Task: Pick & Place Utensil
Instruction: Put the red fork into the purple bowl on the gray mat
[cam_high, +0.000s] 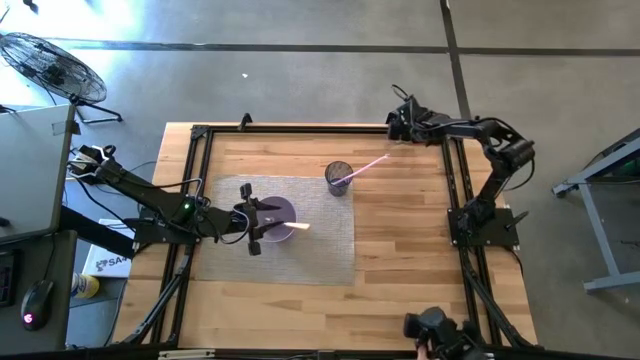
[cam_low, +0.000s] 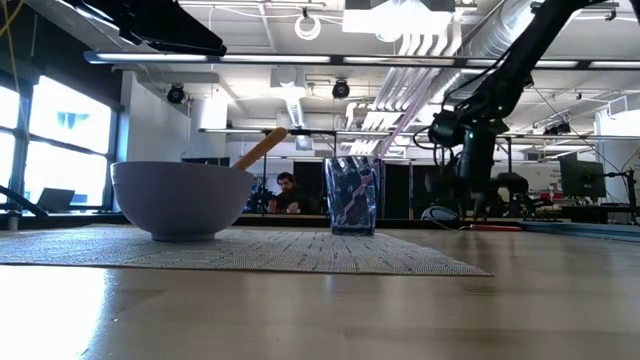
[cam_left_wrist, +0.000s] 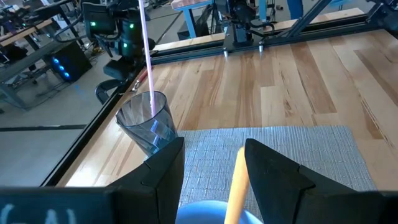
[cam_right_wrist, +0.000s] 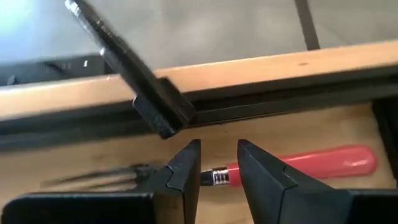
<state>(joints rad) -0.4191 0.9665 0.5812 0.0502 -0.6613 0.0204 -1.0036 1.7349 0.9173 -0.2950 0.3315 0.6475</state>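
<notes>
A purple bowl (cam_high: 278, 214) sits on a grey mat (cam_high: 330, 250). A wooden utensil (cam_high: 297, 227) leans on the bowl's rim, its handle (cam_low: 258, 149) slanting up. My left gripper (cam_left_wrist: 214, 163) is open above the bowl, fingers on either side of that handle (cam_left_wrist: 235, 186). A clear cup (cam_high: 338, 178) at the mat's far edge holds a pink utensil (cam_high: 370, 165) leaning right. My right gripper (cam_right_wrist: 219, 163) is open at the table's far right corner, over the neck of a red-handled fork (cam_right_wrist: 323, 163) lying on the wood. My left gripper comes from above and the table's left with the wooden handle (cam_left_wrist: 236, 177) between its open fingers. The handle lies close beside one finger (cam_left_wrist: 261, 165); I cannot tell whether they touch.
A black frame rail (cam_right_wrist: 149, 93) runs close by the fork along the table's far edge. Bare wood (cam_high: 400, 250) lies right of the mat. The cup (cam_left_wrist: 148, 121) stands just beyond the bowl from the left gripper. A person (cam_low: 287, 192) sits far off in the room behind.
</notes>
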